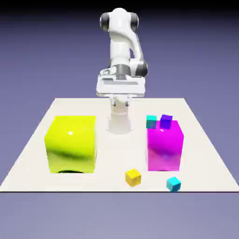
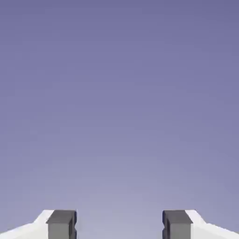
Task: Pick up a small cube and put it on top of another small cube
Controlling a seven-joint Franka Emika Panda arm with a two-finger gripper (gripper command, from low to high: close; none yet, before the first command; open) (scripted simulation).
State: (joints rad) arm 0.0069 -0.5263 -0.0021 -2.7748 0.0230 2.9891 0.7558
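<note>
Small cube [image 1: 133, 177]: you see glossy bright yellow, alone on the pale worktop [image 1: 32, 154]
Fingers [image 2: 61, 225]: spread apart, grasping nothing

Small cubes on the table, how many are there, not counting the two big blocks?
4. The small yellow cube and a cyan cube sit near the front edge; a teal cube and a purple cube sit on top of the magenta block, which may hide others.

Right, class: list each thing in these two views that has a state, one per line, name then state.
end effector: open, empty, raised near the robot's base
small yellow cube: loose on the table, untouched
small cyan cube: loose on the table, nothing stacked on it
small teal cube: on top of the magenta block
small purple cube: beside the teal one
magenta block: upright
yellow-green block: upright
</note>
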